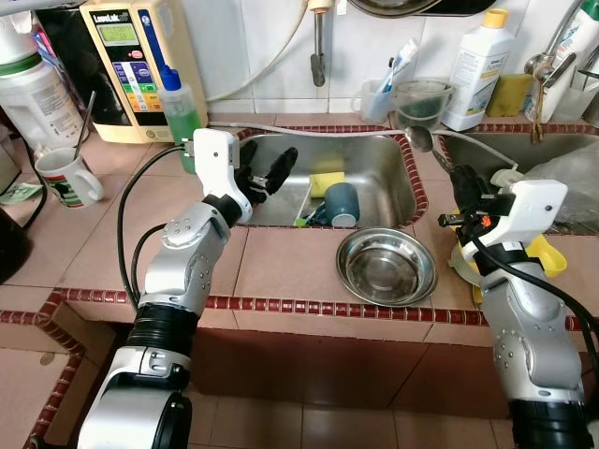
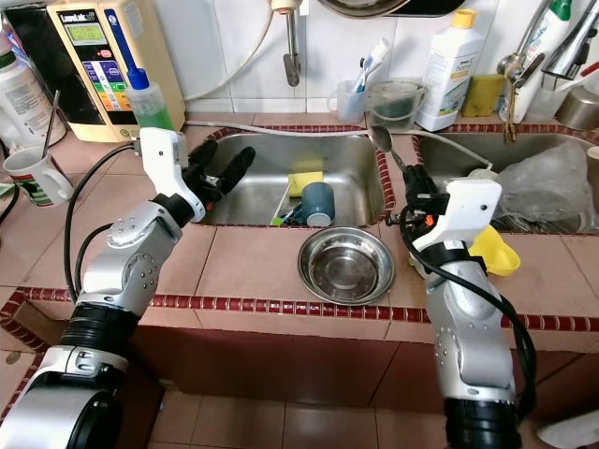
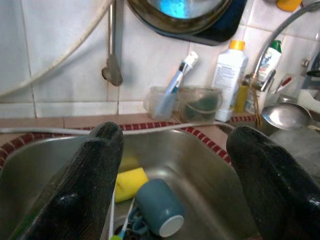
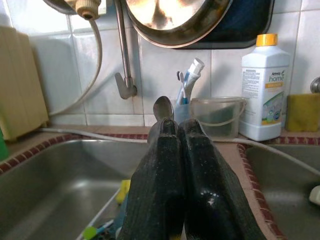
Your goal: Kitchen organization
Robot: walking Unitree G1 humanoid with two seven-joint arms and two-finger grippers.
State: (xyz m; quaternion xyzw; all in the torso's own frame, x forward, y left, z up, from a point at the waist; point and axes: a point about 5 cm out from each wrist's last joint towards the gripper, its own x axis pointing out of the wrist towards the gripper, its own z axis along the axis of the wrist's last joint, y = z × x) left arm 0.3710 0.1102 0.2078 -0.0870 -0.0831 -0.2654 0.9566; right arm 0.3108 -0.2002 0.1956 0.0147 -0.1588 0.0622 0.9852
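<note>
My left gripper (image 1: 270, 161) hangs open over the left edge of the steel sink (image 1: 393, 178), nothing between its fingers (image 3: 100, 165). Inside the sink lie a blue cup (image 1: 342, 201) on its side, a yellow sponge (image 1: 327, 181) and a green-tipped brush (image 1: 301, 221). My right gripper (image 1: 459, 176) is shut on a metal spoon (image 1: 418, 138) above the tiled strip between the two basins. The spoon's bowl (image 4: 163, 107) sticks out past the closed fingertips. A round steel bowl (image 1: 387, 267) sits upright on the counter in front of the sink.
A water unit (image 1: 126, 65), a green soap bottle (image 1: 180, 112) and a mug (image 1: 65, 178) stand at the back left. Plastic cups (image 1: 421, 101) and a white bottle (image 1: 479, 70) line the back wall. A yellow funnel (image 1: 545, 254) and a plastic bag (image 1: 566, 173) are by my right arm.
</note>
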